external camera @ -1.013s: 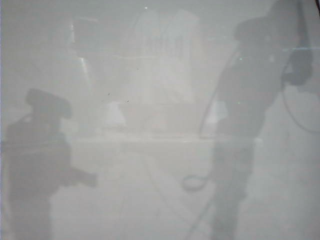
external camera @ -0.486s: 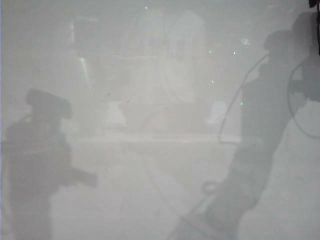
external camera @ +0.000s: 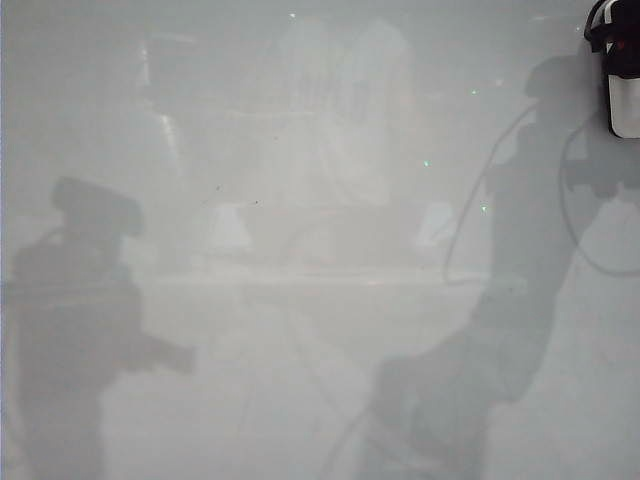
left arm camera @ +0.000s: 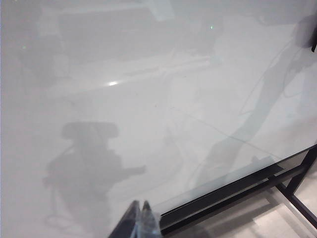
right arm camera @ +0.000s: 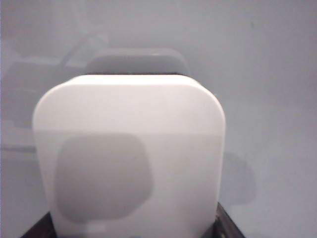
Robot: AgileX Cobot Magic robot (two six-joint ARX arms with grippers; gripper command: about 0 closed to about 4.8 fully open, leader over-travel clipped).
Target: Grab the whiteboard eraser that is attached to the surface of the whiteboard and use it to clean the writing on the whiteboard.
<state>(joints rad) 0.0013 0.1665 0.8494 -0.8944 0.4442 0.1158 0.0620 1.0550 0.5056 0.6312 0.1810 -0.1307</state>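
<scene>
Exterior view: the whiteboard (external camera: 300, 300) fills the frame, glossy and carrying only reflections and shadows. Compared with the frames from a second ago, the right gripper (external camera: 622, 60) has entered at the board's upper right corner, bringing the whiteboard eraser (external camera: 625, 105), a white block hanging below the dark fingers. One second ago only its shadow crossed the board's right half. This suggests the eraser is already lifted and is being carried toward the wiping area. No red writing can be made out on the board in this view, so the wiping target cannot be located from here.

Left wrist view: the left gripper (left arm camera: 140, 221) sits over the near edge of the whiteboard (left arm camera: 124, 124), its two fingertips pressed together with nothing between them. Its shadow lies on the board as it did a second ago.

Right wrist view: the whiteboard eraser (right arm camera: 130, 153) fills most of the frame, held just above the whiteboard (right arm camera: 267, 74). The right gripper's dark fingers (right arm camera: 225, 228) flank it, spread wide and clamping its sides.

No brand, label or readable text appears in any view.
</scene>
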